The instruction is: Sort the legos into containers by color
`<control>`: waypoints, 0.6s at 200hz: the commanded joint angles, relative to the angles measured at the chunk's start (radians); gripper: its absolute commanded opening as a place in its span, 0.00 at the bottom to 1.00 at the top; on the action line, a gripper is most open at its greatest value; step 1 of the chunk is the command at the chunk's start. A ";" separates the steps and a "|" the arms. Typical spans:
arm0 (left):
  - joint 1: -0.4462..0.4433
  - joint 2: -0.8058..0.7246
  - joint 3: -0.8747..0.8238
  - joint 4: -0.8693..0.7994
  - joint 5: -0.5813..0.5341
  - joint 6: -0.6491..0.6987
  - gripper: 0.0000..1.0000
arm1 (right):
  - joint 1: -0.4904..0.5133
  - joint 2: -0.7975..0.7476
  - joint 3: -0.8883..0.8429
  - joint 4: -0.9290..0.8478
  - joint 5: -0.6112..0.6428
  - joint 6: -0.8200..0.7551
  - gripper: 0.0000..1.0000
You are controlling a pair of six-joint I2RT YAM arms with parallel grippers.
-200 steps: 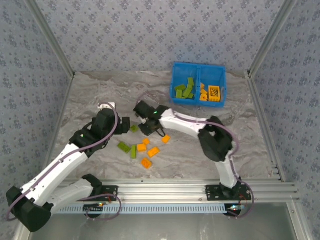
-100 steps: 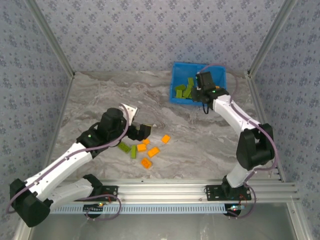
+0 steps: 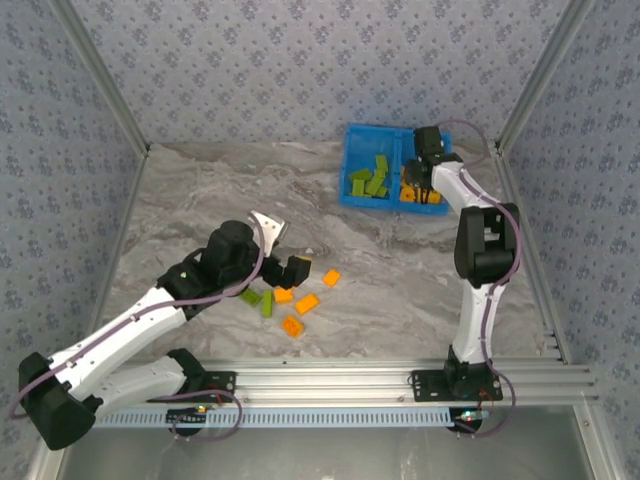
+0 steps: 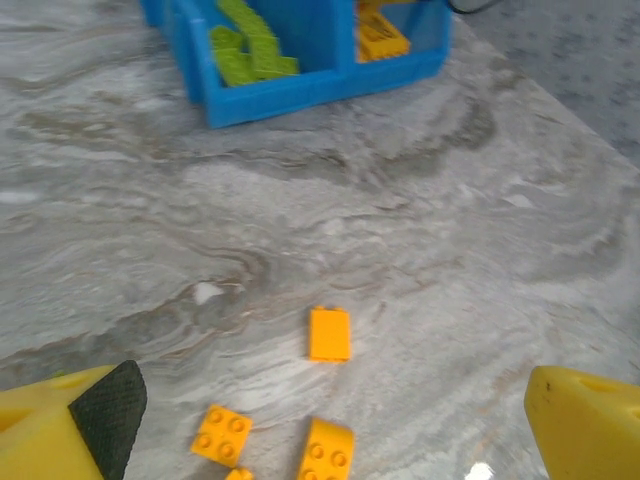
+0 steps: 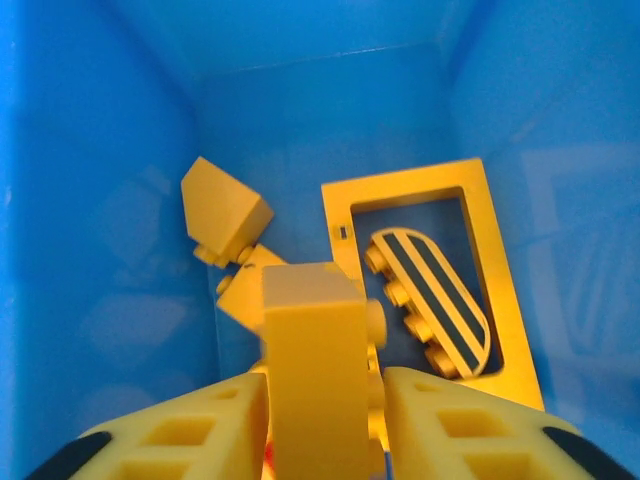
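The blue bin stands at the back right, with lime green legos in its left compartment. My right gripper hangs over the right compartment, shut on an orange brick. Below it lie an open orange frame, a striped round orange piece and another orange brick. My left gripper is open over the loose legos at mid-table. Orange bricks lie well below its fingers. Green bricks lie beside it.
More orange bricks are scattered on the marbled table. Patterned walls and metal rails close in the table. The bin's front wall lies well beyond the left gripper.
The right arm has swung from mid-table to the bin's right compartment, carrying an orange brick. The left gripper has moved right, over the loose bricks.
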 commanded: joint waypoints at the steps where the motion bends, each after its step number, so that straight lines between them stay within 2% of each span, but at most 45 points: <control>1: -0.001 0.008 0.036 -0.108 -0.266 -0.106 0.99 | -0.009 0.014 0.067 -0.080 -0.024 0.025 0.43; 21: 0.021 0.051 0.057 -0.179 -0.323 -0.152 0.99 | -0.007 -0.024 0.054 -0.080 -0.031 0.023 0.43; 51: 0.091 0.129 0.063 -0.153 -0.252 -0.231 0.99 | 0.004 -0.165 -0.071 -0.040 -0.040 0.040 0.41; 80: 0.187 0.290 0.117 -0.148 -0.169 -0.320 0.96 | 0.057 -0.392 -0.278 0.016 -0.025 0.070 0.44; 120: 0.271 0.549 0.249 -0.155 -0.071 -0.370 0.94 | 0.219 -0.721 -0.528 0.071 -0.004 0.099 0.66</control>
